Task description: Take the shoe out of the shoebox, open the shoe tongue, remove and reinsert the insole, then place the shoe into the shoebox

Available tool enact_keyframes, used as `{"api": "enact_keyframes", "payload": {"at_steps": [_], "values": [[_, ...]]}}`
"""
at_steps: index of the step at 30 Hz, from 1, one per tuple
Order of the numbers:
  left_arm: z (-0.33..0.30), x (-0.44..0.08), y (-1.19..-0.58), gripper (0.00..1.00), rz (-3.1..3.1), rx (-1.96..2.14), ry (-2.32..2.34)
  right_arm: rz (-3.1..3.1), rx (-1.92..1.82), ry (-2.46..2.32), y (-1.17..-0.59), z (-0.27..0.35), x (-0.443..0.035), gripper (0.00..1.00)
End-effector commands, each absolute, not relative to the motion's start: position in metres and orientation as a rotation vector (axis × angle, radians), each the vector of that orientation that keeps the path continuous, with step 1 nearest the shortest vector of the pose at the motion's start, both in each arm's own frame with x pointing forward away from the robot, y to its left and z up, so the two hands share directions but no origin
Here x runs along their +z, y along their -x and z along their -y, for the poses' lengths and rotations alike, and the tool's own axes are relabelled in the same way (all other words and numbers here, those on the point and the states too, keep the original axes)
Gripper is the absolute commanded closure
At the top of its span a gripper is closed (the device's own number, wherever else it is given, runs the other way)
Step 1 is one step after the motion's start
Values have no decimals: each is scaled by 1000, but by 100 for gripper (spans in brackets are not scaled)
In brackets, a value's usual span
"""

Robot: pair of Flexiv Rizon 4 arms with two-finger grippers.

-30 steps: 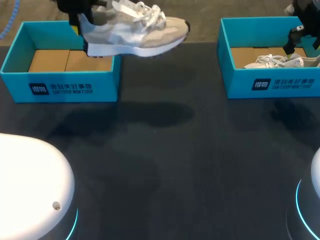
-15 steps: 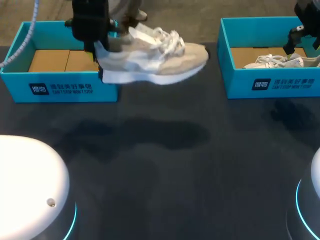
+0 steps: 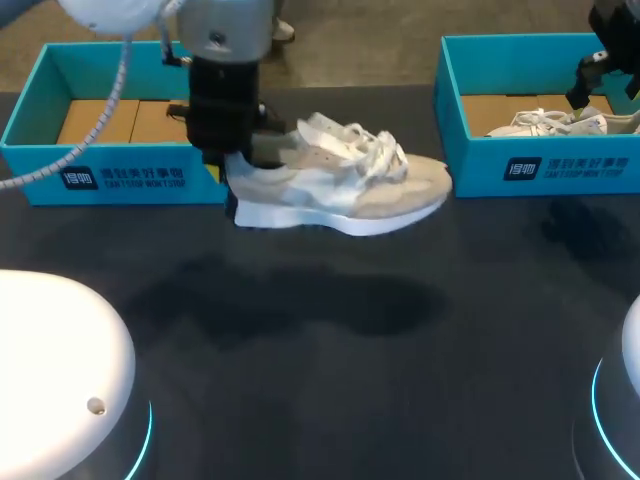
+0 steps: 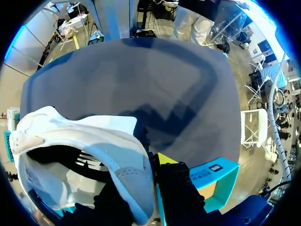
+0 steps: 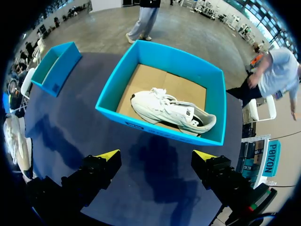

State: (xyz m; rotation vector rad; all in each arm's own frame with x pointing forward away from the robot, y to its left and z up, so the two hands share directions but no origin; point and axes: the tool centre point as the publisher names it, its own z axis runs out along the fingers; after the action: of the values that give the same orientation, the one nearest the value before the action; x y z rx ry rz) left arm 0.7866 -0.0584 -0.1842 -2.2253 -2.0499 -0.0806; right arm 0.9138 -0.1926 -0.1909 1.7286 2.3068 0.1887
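At the counter's (image 3: 330, 380) far left corner stands the left shoebox (image 3: 28, 100), turquoise, with brown card on its floor. Its front wall carries a dark label (image 3: 122, 178) with a white logo and two lines of dark characters. My left arm (image 3: 225, 60) comes in from the far left and hangs nearly straight down at that box's right front corner. The left pincer (image 3: 235, 165) is clenched on the heel of the shoe (image 3: 340, 180); in the left wrist view the heel collar sits between the two fingers. The shoe, white and beige with white laces, is held level in the air above the counter between the two boxes, toe towards the right one, its shadow on the counter below. At the far right corner stands the right shoebox (image 3: 480, 165) with the same kind of label (image 3: 570, 167); a second shoe (image 3: 545, 122) lies inside. My right pincer (image 5: 155, 162) hangs above that box's front wall, released, its yellow tips wide apart and holding nothing.
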Motion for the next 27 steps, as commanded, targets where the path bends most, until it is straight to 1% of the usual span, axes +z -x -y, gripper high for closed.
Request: {"api": "enact_keyframes", "payload": {"at_steps": [1,10,18,27], "values": [[65,-188,-780,100,2073,-107,2195,-2306,189,-1729,-914,192,-191,0],[59,-203,-771,100,2124,-157,2166,-2306,189,-1729,-914,192,-191,0],[62,-244,-766,100,2140,-303,2119,-2306,189,-1729,-914,192,-191,0],[63,-290,-752,100,2263,-306,2070,-2306,189,-1729,-914,192,-191,0]]}}
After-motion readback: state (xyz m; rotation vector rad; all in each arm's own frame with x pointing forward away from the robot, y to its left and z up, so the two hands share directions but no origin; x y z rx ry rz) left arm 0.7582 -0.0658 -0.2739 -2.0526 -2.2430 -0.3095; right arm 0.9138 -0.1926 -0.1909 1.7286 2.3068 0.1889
